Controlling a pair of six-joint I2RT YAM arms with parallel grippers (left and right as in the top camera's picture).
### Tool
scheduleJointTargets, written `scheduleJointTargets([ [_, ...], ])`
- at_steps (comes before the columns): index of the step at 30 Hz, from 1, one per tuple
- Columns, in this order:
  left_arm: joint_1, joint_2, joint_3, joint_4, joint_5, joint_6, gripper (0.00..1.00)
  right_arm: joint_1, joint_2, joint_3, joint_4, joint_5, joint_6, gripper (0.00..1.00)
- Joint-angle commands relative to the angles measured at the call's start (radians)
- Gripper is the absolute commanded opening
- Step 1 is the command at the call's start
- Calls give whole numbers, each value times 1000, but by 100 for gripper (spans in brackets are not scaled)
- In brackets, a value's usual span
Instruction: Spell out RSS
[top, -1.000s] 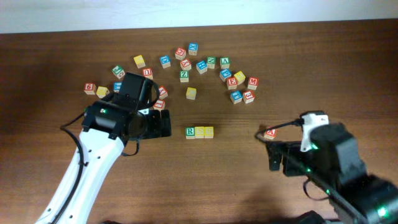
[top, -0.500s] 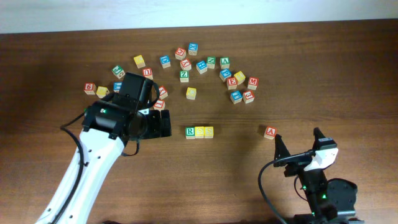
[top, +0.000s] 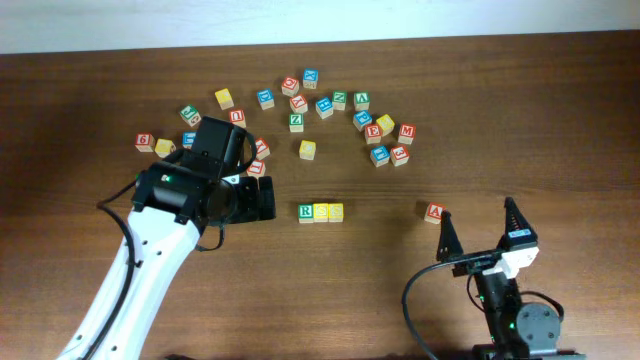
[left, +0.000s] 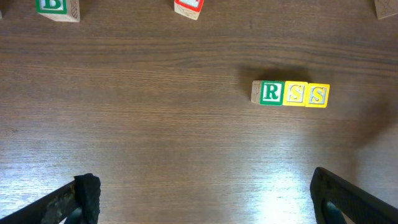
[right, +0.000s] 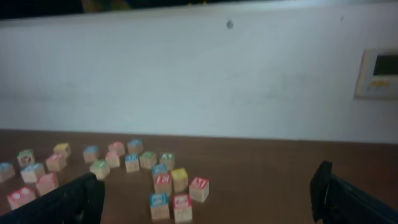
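Three letter blocks sit touching in a row at the table's middle: a green R block, a yellow S block and a second yellow S block. In the left wrist view they read R, S, S. My left gripper is open and empty, left of the row, apart from it. My right gripper is open and empty, raised at the front right with its fingers pointing to the far edge.
Several loose letter blocks lie scattered along the far half of the table, among them a yellow block and a cluster, which also shows in the right wrist view. A lone red A block lies right of the row.
The right arm has pulled back from beside the red A block to the table's front edge and tilted its gripper upward. The left arm and the blocks have not moved.
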Motion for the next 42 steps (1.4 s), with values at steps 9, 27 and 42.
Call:
scheduleJointTargets([
  [9, 1, -7, 1, 1, -11, 1, 99, -7, -11, -8, -189, 85, -37, 98],
  [27, 1, -7, 1, 1, -11, 1, 99, -7, -11, -8, -185, 93, -33, 98],
  [42, 1, -16, -7, 72, -63, 72, 99, -7, -11, -8, -185, 93, -33, 98],
])
